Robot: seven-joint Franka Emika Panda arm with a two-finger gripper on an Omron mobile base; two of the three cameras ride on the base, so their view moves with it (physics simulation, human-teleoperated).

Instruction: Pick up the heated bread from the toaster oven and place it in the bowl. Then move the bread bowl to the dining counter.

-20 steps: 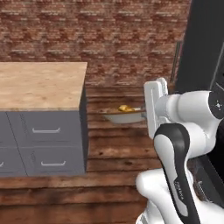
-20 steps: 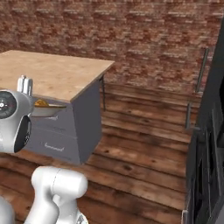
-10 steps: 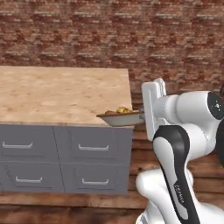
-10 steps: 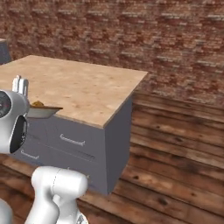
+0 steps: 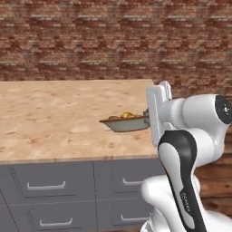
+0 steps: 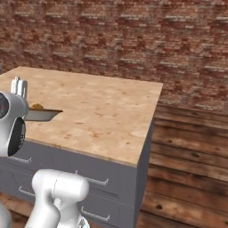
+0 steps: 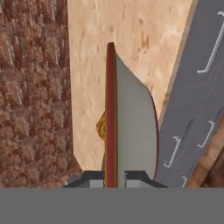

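Left base view showed the bowl (image 5: 125, 123) held level above the dining counter (image 5: 54, 118), carried by the gripper (image 5: 147, 118) at the bowl's near rim. The jaws were pinched shut on that rim; in the hand view the rim ran edge-on straight up from between the fingertips (image 7: 94, 179), with the bowl's grey underside swelling to one side. The heated bread (image 5: 128, 115) sat inside as a small golden lump, peeking just over the rim, and it bulged out beside the rim in the hand view (image 7: 101, 127).

The bowl appeared to hang clear of the slab, not resting on it, over the part of the top nearest the robot, above the grey drawer fronts (image 5: 50, 190). The step in hand looked like the final set-down. Doing it well would mean keeping the bowl level so the bread did not roll out, lowering it straight down until its base met the top, and choosing a spot well in from the front edge and the corner. Only once the bowl was fully supported should the jaws part, and the hand should then draw back along the rim's line to avoid tipping it.
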